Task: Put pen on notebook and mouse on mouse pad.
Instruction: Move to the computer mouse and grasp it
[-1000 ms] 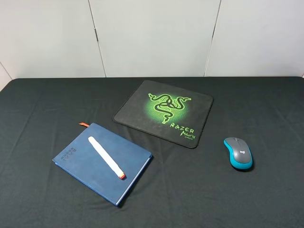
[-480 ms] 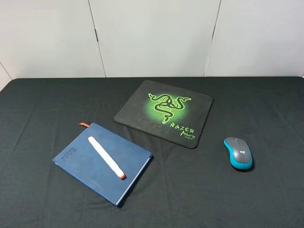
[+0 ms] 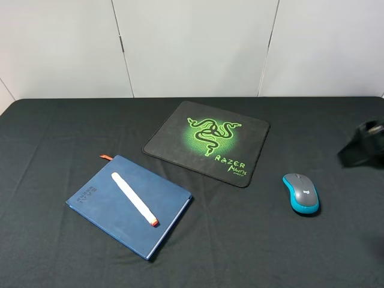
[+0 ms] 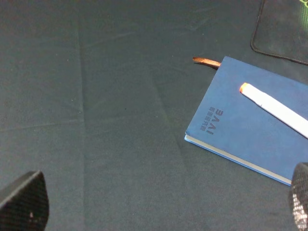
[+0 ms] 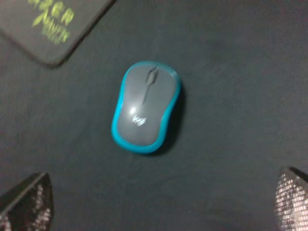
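Observation:
The white pen (image 3: pixel 134 198) lies diagonally on the dark blue notebook (image 3: pixel 114 213) at the front left, its orange-red tip toward the front. In the left wrist view the pen (image 4: pixel 276 108) and notebook (image 4: pixel 240 130) lie beyond my left gripper (image 4: pixel 163 204), which is open and holds nothing. The grey and blue mouse (image 3: pixel 300 193) sits on the cloth to the right of the black mouse pad (image 3: pixel 207 143), apart from it. My right gripper (image 5: pixel 161 195) is moving in open, still high and to the right of the mouse (image 5: pixel 147 107). The right arm (image 3: pixel 365 144) shows at the right edge.
A black cloth (image 3: pixel 252 240) covers the whole table. An orange ribbon bookmark (image 4: pixel 206 61) sticks out of the notebook's far corner. A corner of the mouse pad (image 5: pixel 53 29) lies near the mouse. White wall panels stand behind the table.
The right arm has come into the exterior high view at the right edge, to the right of the mouse. Pen, notebook, mouse and mouse pad have not moved.

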You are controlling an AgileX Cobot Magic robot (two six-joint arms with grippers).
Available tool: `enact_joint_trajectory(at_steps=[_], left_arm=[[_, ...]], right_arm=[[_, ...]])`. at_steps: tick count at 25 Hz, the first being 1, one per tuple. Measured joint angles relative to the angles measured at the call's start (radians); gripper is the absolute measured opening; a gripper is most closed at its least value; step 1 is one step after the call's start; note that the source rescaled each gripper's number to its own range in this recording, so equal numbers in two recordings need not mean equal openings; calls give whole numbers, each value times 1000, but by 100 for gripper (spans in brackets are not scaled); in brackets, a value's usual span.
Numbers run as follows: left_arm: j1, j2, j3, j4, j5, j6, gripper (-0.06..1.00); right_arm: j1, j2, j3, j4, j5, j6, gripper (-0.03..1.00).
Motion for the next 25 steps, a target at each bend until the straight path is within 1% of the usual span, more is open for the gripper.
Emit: enact_joint_trajectory(at_steps=[3, 5, 11, 16, 20, 25], left_arm=[[0, 0, 0, 0, 0, 0, 100], [0, 0, 0, 0, 0, 0, 100], [0, 0, 0, 0, -1, 0, 100], [0, 0, 0, 0, -1, 0, 100], [0, 0, 0, 0, -2, 0, 100], [0, 0, 0, 0, -2, 0, 100]], right_arm=[[58, 93, -1, 0, -13, 4, 100], [73, 156, -4, 0, -11, 26, 100], [74, 313, -78, -2, -14, 90, 100], [74, 424, -146, 18, -21, 101, 100], [74, 508, -159, 28, -53, 114, 100], [74, 604, -161, 13, -80, 137, 100]])
